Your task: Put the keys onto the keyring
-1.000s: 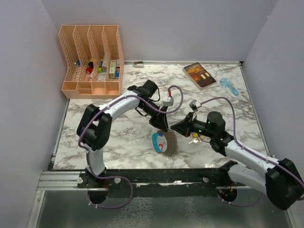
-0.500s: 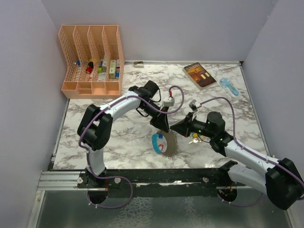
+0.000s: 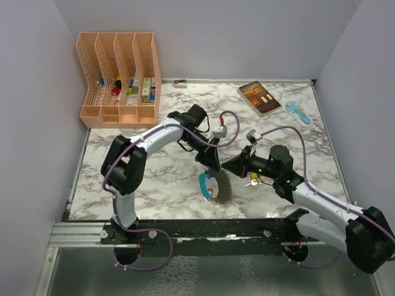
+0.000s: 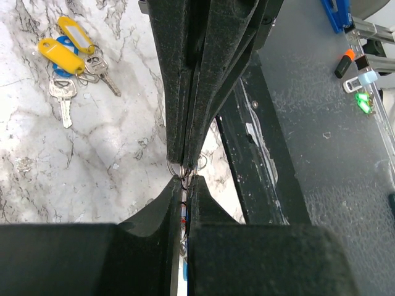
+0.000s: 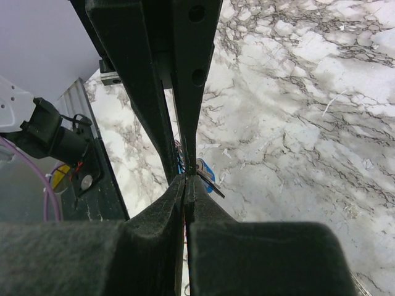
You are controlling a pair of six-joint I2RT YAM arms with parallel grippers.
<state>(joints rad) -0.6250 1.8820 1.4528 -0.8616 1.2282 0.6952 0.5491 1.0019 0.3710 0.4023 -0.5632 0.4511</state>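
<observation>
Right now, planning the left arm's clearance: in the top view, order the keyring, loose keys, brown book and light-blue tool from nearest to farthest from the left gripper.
1. keyring, at the left gripper tips, front centre.
2. loose keys, just to its right.
3. brown book, back right.
4. light-blue tool, beyond the book, far right.

Left arm (image 3: 154, 134): reached forward and rightward, wrist bent. Left gripper (image 3: 214, 166): pointed nearly sideways, fingers (image 4: 179, 92) pinched together on the keyring (image 3: 219, 188). Right arm (image 3: 321, 202): stretched low toward the left. Right gripper (image 3: 227, 164): fingers pressed flat together, tip just beside the left one's.
</observation>
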